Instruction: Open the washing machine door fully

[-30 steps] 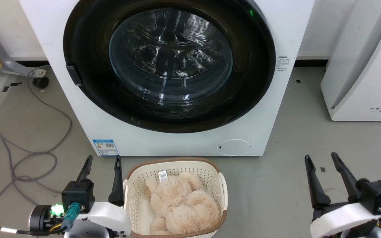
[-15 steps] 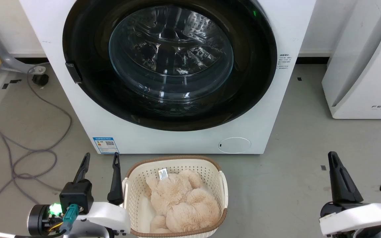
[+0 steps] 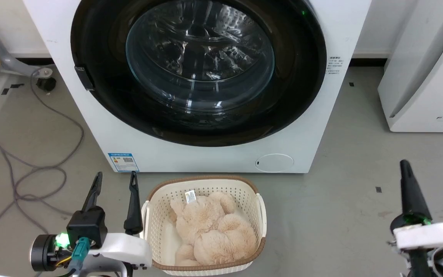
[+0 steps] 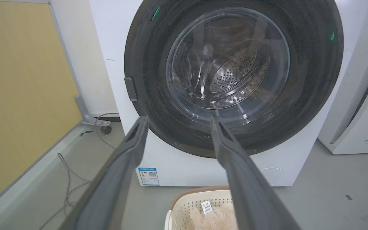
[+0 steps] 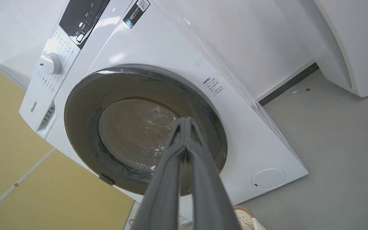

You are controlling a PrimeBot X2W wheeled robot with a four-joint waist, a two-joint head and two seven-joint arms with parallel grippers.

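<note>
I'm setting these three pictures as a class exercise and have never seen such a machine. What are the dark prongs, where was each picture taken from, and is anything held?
It is a wheeled robot with two arms; the dark prongs are its hands' fingers. One picture looks down from its head: the left hand is open, the right hand shut, both empty. The other two come from wrist cameras looking along each hand's fingers. Ahead, the washing machine door is closed. On the floor before it sits a cream basket holding a beige plush toy.
</note>
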